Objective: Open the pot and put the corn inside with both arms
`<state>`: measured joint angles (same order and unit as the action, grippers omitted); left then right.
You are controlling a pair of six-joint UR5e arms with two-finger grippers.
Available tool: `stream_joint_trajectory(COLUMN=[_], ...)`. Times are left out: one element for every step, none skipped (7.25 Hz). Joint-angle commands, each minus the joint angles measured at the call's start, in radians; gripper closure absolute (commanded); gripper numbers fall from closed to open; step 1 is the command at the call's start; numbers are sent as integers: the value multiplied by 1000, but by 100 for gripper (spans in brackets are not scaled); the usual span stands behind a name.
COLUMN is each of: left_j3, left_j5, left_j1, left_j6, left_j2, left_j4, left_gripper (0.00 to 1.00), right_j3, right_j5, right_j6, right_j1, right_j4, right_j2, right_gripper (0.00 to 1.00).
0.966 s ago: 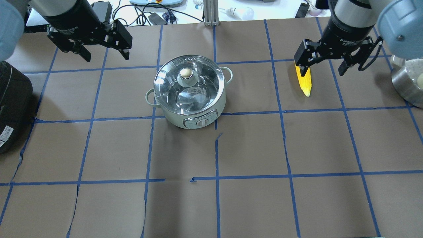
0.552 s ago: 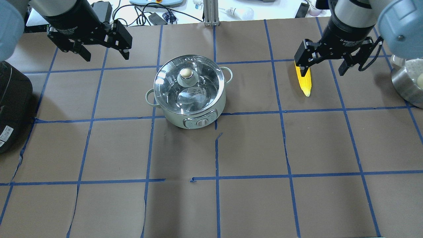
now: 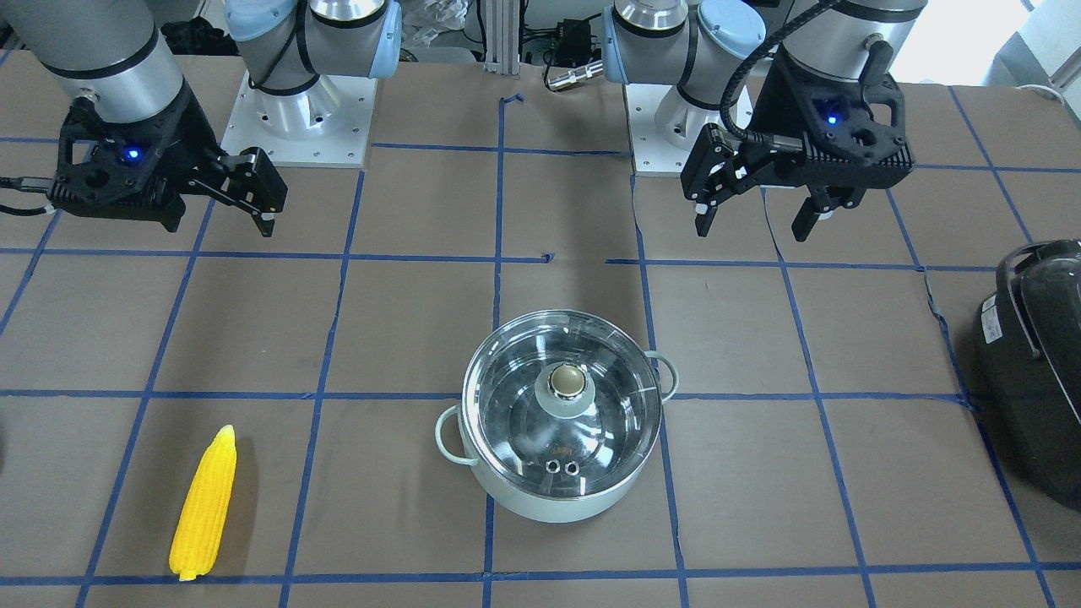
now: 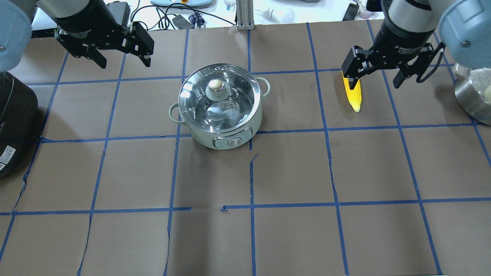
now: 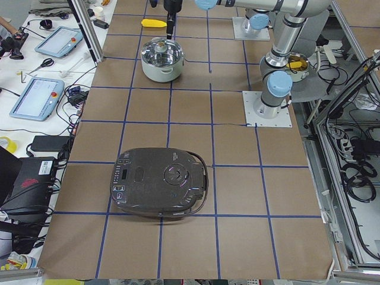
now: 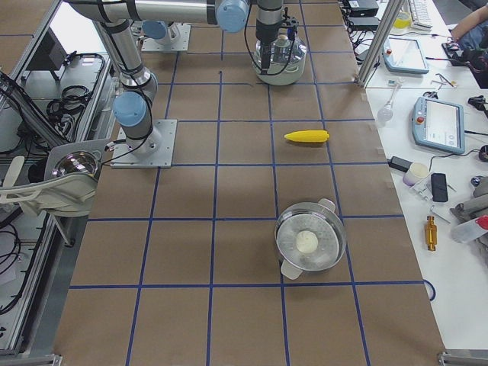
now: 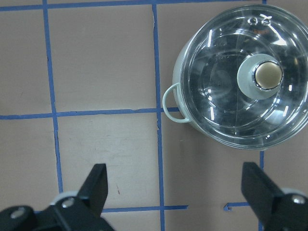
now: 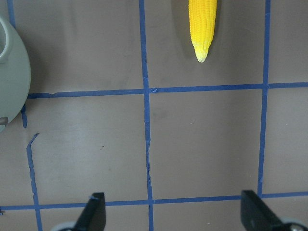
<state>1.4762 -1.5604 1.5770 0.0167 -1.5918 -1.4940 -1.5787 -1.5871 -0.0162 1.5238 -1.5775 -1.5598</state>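
Note:
The pale mint-green pot stands mid-table with its clear glass lid and beige knob on. It also shows in the front view and the left wrist view. The yellow corn lies flat to the pot's right, and shows in the front view and the right wrist view. My left gripper is open and empty, in the air to the left of the pot and beyond it. My right gripper is open and empty; in the overhead view one finger overlaps the corn's thick end.
A large black appliance sits at the table's left edge. A steel pot with something white in it stands at the right edge, just right of my right gripper. Cables and devices lie beyond the table's far edge.
My left arm has shifted slightly, gripper still open. My right gripper, the pot and the corn have not visibly moved.

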Motion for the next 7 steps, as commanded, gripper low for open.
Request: stream_joint_trajectory(left_j3=[1,1,1,1,3,6,3], left_j5=[0,0,0,0,0,0,2], left_j1=[0,0,0,0,0,0,-2], left_j6=[0,0,0,0,0,0,0], left_j2=[-1,-1,-1,-2,-2,-5,-19], left_j4=[1,1,1,3,3,3,8], left_gripper=[0,0,0,0,0,0,0], right_j3=[-3,-1,-3,-3,-6,-3,-3], right_j5=[9,7,10,9,1,-1,-2], right_j6=[2,2,2,2,2,2,1], right_j1=[1,-1,-1,1,-1,1,-1], right_j4=[-1,-1,-1,-1,-1,-1,1], right_j2=[0,0,1,0,1,1,0], right_gripper=[0,0,0,0,0,0,0])
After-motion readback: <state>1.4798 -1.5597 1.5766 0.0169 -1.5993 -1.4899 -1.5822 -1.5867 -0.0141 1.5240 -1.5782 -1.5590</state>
